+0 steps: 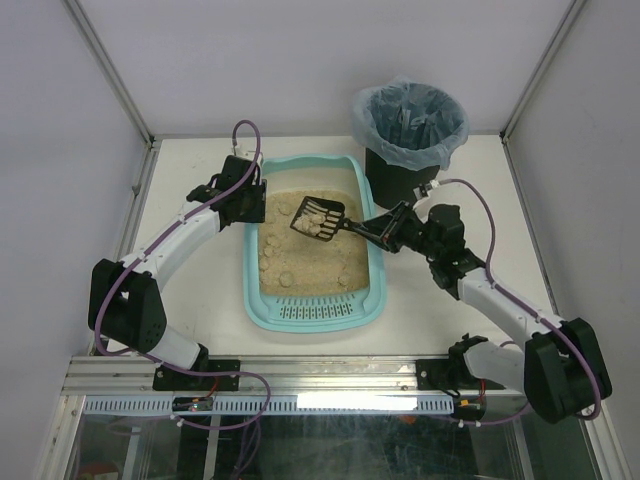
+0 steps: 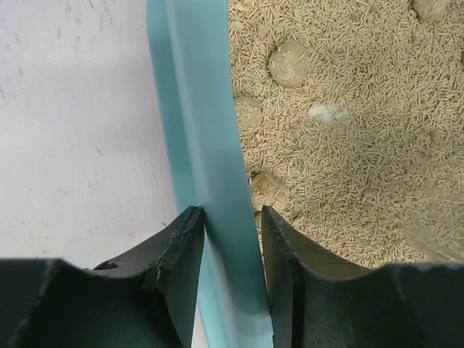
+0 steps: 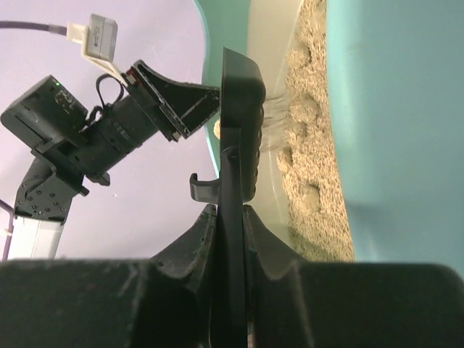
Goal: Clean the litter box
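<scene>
Now the large light teal plastic litter box [image 1: 372, 290], mid-table, is clamped at its ten-o'clock rim by the left gripper [image 1: 255, 205], a clump-laden small black slotted scoop [image 1: 318, 218] being clenched by the right gripper [image 1: 385, 228].

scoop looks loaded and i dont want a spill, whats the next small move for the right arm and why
Probably lift the right gripper and swing it toward the bin. Its scoop carries clumps above the litter, loose grains are sifting out, and the left gripper pins the litter box rim.
</scene>
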Action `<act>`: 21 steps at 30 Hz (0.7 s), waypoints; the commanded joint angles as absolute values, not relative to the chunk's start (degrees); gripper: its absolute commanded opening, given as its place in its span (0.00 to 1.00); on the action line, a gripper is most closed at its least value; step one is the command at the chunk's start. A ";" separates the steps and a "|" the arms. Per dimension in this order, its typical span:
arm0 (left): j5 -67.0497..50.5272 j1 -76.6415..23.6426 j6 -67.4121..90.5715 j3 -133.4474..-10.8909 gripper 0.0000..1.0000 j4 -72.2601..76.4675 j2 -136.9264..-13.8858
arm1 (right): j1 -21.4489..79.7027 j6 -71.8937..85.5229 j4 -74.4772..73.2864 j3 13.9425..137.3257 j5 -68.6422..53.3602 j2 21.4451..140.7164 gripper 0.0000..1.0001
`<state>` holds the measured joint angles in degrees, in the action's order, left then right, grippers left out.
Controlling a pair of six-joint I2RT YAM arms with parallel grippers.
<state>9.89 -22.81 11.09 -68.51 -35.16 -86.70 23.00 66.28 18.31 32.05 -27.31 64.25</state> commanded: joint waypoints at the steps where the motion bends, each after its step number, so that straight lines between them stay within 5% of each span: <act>1: 6.02 -23.53 11.16 -68.98 0.37 -34.19 -87.36 | 20.56 65.72 17.65 29.86 -27.66 58.10 0.00; 6: 6.69 -23.55 11.17 -69.19 0.37 -34.17 -87.27 | 23.43 65.27 16.48 36.66 -26.46 64.17 0.00; 10: 6.55 -23.56 11.17 -68.62 0.37 -34.16 -87.14 | 18.84 65.01 21.14 28.90 -26.72 57.35 0.00; 13: 7.18 -23.56 11.12 -69.04 0.37 -34.18 -87.22 | 23.14 64.46 16.25 37.12 -28.63 63.82 0.00; 16: 6.09 -23.57 11.24 -69.07 0.37 -34.28 -87.53 | 20.03 62.09 14.16 31.10 -23.12 56.53 0.00; 21: 6.82 -23.55 11.09 -69.24 0.37 -34.27 -87.44 | 22.93 57.39 14.61 36.97 -33.65 63.27 0.00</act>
<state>9.96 -22.81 11.09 -68.51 -35.16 -86.85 20.27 62.50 13.69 30.79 -27.51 59.31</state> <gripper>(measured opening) 0.373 0.175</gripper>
